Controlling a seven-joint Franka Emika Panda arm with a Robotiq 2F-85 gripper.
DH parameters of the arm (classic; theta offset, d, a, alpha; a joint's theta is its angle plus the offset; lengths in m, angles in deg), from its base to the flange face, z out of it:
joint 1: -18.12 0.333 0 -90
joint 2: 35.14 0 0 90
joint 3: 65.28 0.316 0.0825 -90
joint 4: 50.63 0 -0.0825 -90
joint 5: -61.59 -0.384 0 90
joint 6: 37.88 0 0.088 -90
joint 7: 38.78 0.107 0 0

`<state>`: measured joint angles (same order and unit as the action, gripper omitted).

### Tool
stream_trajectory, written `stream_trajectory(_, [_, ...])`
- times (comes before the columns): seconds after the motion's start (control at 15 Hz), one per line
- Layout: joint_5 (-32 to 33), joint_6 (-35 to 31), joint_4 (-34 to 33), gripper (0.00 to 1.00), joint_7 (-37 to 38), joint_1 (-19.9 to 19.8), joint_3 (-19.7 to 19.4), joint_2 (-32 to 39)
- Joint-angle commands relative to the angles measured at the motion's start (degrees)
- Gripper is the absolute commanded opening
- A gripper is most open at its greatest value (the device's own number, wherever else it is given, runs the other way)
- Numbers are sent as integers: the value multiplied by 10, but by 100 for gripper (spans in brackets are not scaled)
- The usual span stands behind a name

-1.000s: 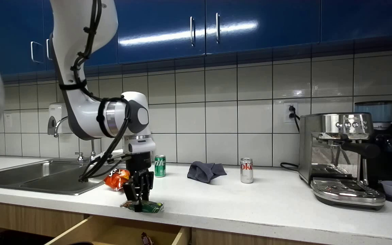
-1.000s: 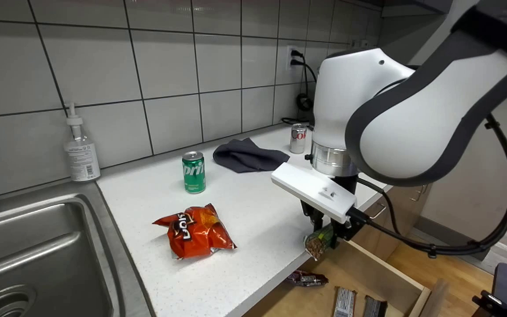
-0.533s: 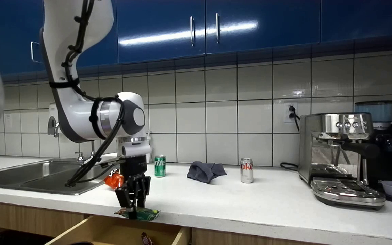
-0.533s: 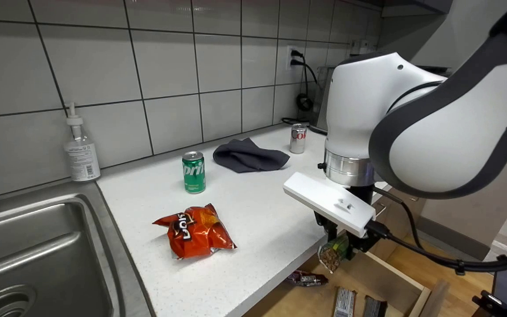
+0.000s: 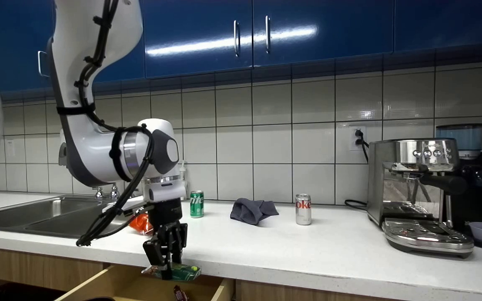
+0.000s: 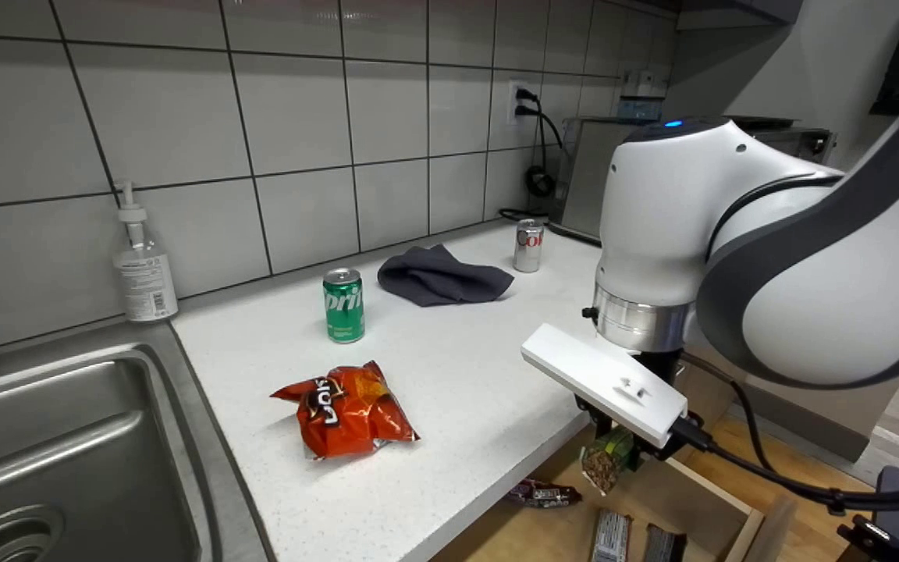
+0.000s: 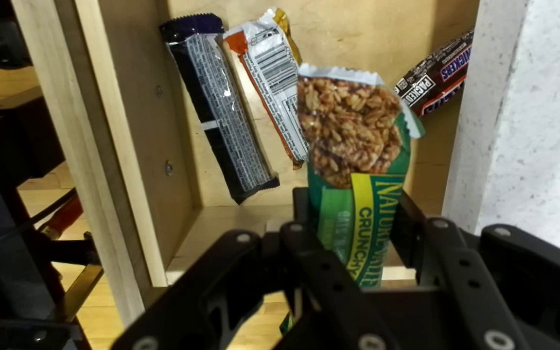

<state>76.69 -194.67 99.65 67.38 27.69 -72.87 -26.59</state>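
Lying at about ten o'clock from the green granola packet (image 7: 353,131) in the wrist view, a dark wrapped bar (image 7: 224,107) is laid flat in the open drawer (image 7: 139,97); beside it, nearer eleven o'clock, is placed a white-and-orange wrapped bar (image 7: 275,73). Both are probably kept there as stored snacks. The packet itself is clamped in the gripper (image 7: 355,214), whose jaws are pressed against both its sides, and is held over the drawer. In an exterior view, its ends are seen protruding past the fingers (image 5: 166,274), so a hold near the middle seems chosen for balance. At one o'clock in the wrist view, a Snickers bar (image 7: 438,73) is partly covered by the counter (image 7: 542,121), whose edge is found toward three. The arm (image 5: 94,154) is sharply bent, and its wrist (image 5: 165,190) is directed toward six o'clock in that exterior view, so the packet is presented close to level.
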Motion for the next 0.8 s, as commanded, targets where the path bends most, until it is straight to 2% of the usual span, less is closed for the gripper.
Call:
stream_trajectory(0.0, [10, -31, 5, 16, 11, -12, 2, 15])
stream_trajectory(0.33, [-1, -50, -1, 16, 4, -4, -4, 43])
stream_trajectory(0.4, [-1, -52, -2, 66, 6, -1, -6, 46])
stream_trajectory(0.47, [-1, -53, -3, 67, 6, 1, -8, 48])
stream_trajectory(0.53, [-11, -56, -2, 73, -3, -3, -5, 48])
stream_trajectory(0.73, [-67, -65, 3, 96, -82, -27, 27, 33])
